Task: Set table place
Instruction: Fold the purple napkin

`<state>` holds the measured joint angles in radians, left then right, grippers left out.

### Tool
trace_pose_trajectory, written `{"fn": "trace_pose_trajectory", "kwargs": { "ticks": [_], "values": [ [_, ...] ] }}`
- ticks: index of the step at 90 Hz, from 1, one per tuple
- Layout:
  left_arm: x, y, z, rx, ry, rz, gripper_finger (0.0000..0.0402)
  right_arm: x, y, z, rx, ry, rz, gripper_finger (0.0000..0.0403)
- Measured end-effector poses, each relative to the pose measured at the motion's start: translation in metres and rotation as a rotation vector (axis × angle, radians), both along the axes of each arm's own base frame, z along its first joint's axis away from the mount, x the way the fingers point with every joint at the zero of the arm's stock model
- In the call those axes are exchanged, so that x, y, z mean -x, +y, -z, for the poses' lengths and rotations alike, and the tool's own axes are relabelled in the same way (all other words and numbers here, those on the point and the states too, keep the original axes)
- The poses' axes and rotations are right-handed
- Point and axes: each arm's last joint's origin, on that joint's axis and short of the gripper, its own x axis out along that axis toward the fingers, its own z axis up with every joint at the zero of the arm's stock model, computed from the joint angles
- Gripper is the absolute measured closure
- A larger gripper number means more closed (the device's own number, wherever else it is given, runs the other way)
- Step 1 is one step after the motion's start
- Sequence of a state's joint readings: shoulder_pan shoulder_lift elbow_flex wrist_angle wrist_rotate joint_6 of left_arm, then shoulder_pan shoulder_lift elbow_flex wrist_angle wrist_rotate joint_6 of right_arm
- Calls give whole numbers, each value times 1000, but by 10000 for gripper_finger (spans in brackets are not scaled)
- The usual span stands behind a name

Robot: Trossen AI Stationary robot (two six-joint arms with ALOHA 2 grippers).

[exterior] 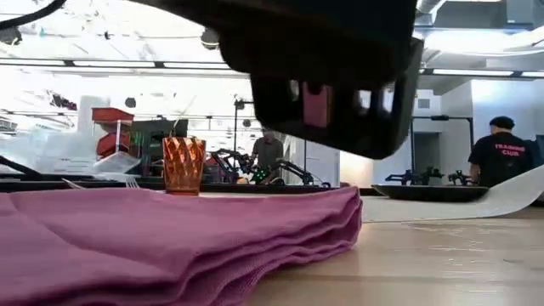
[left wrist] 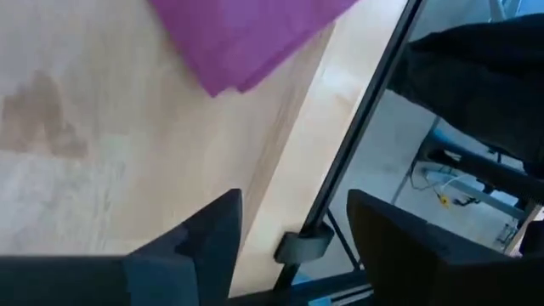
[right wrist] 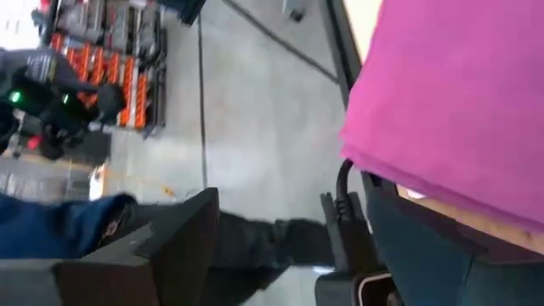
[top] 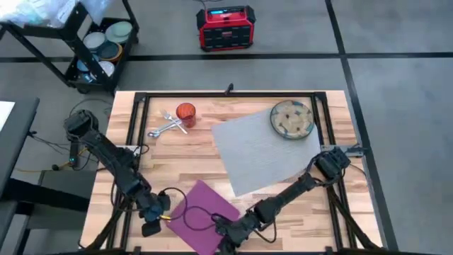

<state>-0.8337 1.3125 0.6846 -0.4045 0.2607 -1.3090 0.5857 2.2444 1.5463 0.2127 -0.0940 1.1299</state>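
From above, one magenta napkin point(top: 204, 212) lies at the near edge of the table point(top: 177, 152), its long axis diagonal; one grey mat point(top: 260, 152) sits tilted mid-table, one plate point(top: 291, 119) on its far corner, one orange cup point(top: 185, 113) just beside the crossed cutlery point(top: 167, 125). Low down, the napkin's folded layers show, cup upright behind. Left wrist: left gripper point(left wrist: 293, 242) spread, empty, past the napkin's corner. Right wrist: right gripper point(right wrist: 272, 246) parted, empty, at the napkin's edge.

Red case point(top: 226, 28), trolley of dishes point(top: 99, 49)
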Motion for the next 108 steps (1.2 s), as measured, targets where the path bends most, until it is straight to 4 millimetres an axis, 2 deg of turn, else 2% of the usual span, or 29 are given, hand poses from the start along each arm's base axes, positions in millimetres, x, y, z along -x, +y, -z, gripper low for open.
{"fn": "trace_pose_trajectory", "kwargs": {
  "ticks": [10,21,26,32,36,39,53,57,69,86,99,108],
  "values": [
    [-11,2,-3,-32,-149,-32,216,3,2,0,24,21,75,117],
    [-27,13,-6,-95,-299,-63,243,11,-8,-2,160,110,203,117],
    [-35,22,-5,-133,-327,-72,268,15,-19,-4,231,173,245,120],
    [-43,33,-5,-174,-362,-49,321,15,-31,-3,286,230,256,136],
    [-49,41,-5,-197,-394,-18,365,13,-39,-1,318,252,248,160],
    [-53,47,-5,-212,-409,3,382,11,-44,-1,326,256,237,184],
    [-73,81,-4,-247,-468,52,400,0,-65,-2,350,258,197,361],
    [-78,89,-3,-268,-485,66,401,-2,-72,1,359,263,202,383],
    [-93,112,8,-282,-503,105,402,-4,-94,12,324,349,219,396],
    [-111,128,46,-214,-408,151,401,-11,-113,13,277,370,229,402],
    [-109,131,71,-204,-246,149,401,-13,-124,15,276,398,196,403],
    [-104,133,74,-253,-142,98,401,-13,-134,17,309,423,192,403]
  ]
}}
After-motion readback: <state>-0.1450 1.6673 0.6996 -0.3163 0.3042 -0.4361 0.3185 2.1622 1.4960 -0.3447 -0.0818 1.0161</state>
